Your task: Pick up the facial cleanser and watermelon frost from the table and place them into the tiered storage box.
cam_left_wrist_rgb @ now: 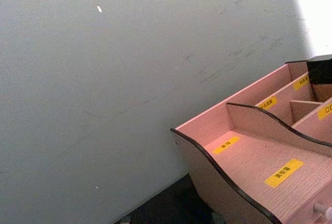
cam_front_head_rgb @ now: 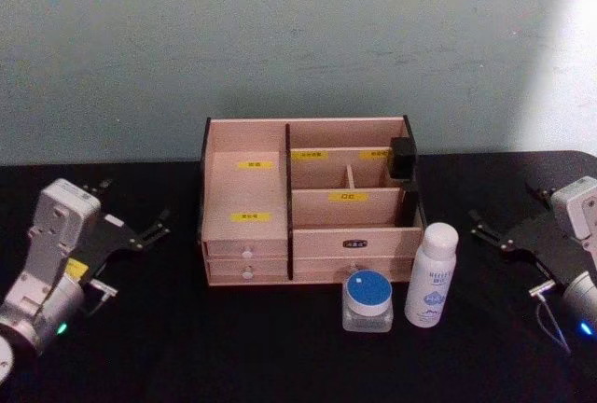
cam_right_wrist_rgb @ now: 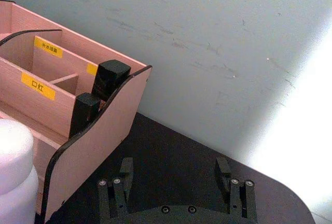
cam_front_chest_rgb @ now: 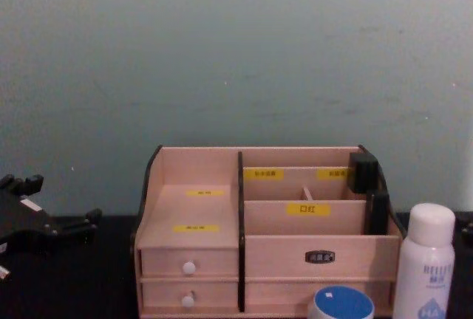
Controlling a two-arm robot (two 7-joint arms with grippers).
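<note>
The facial cleanser (cam_front_head_rgb: pixel 432 277), a white bottle with a white cap and pale blue print, stands upright on the black counter (cam_front_head_rgb: pixel 280 347) at the lower right of centre in the head view, just in front of the right front corner of the tiered storage box (cam_front_head_rgb: pixel 244 202). Just beside it, to its left, sits the watermelon frost (cam_front_head_rgb: pixel 367 298), a small clear jar with a blue lid, also in front of the box and close to its lower drawers. The box stands mid-frame against the grey-green wall (cam_front_head_rgb: pixel 280 39), its light wood compartments stepping up toward the back, with yellow labels on the steps and two white-knobbed drawers at its lower left. Two black blocks (cam_front_head_rgb: pixel 403 156) sit along its right wall. The left gripper (cam_front_head_rgb: pixel 157 226) rests low at the left edge of the frame, well apart from the box, its fingers spread. The right gripper (cam_right_wrist_rgb: pixel 175 175) sits at the right edge, near the bottle but not touching it, jaws wide and holding nothing.
</note>
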